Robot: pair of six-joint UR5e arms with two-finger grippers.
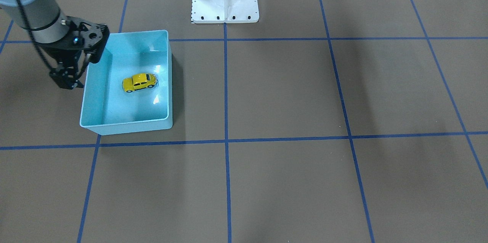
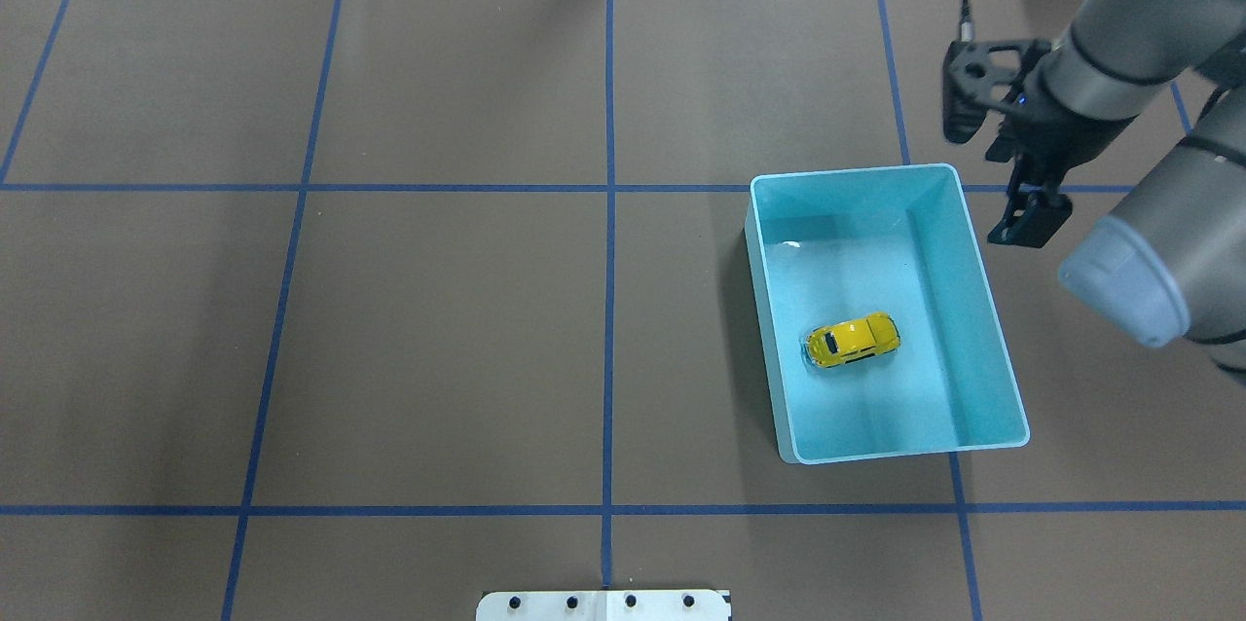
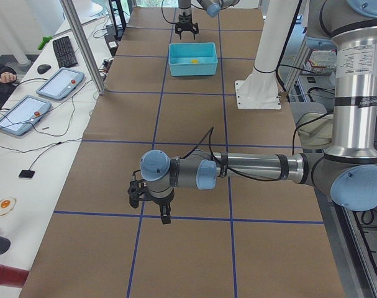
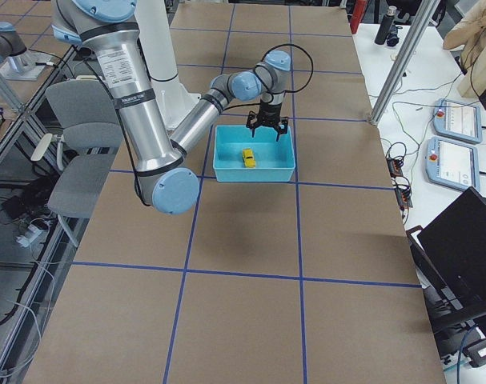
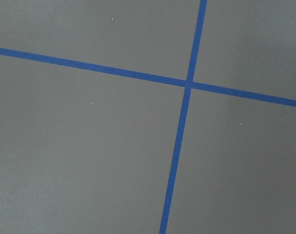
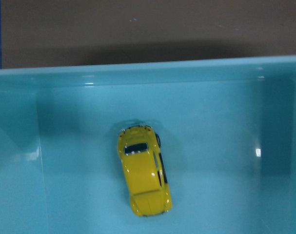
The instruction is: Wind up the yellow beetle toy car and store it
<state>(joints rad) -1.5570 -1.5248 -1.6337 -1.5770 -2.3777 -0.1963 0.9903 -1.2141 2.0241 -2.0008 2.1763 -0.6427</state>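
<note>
While the left gripper (image 3: pixel 149 210) is seen only from the side camera, held high over the brown table (image 2: pixel 438 329) near a crossing of blue tape lines (image 5: pixel 187 84), the spread of its jaws cannot be told. Further right, the yellow beetle toy car (image 2: pixel 854 340) is found on its wheels on the floor of the light-blue bin (image 2: pixel 995 339), apart from every wall. Near the bin's far right corner, the right gripper (image 2: pixel 1029 224) is held raised, jaws spread wide, nothing between them.

The tiny glossy bright-yellow beetle toy car (image 2: pixel 855 341) has dark windows and black wheels. The light-blue rectangular plastic bin (image 2: pixel 978 310) is plain, while the matte grey-brown table cover (image 2: pixel 438 329) carries a grid of blue tape lines.
</note>
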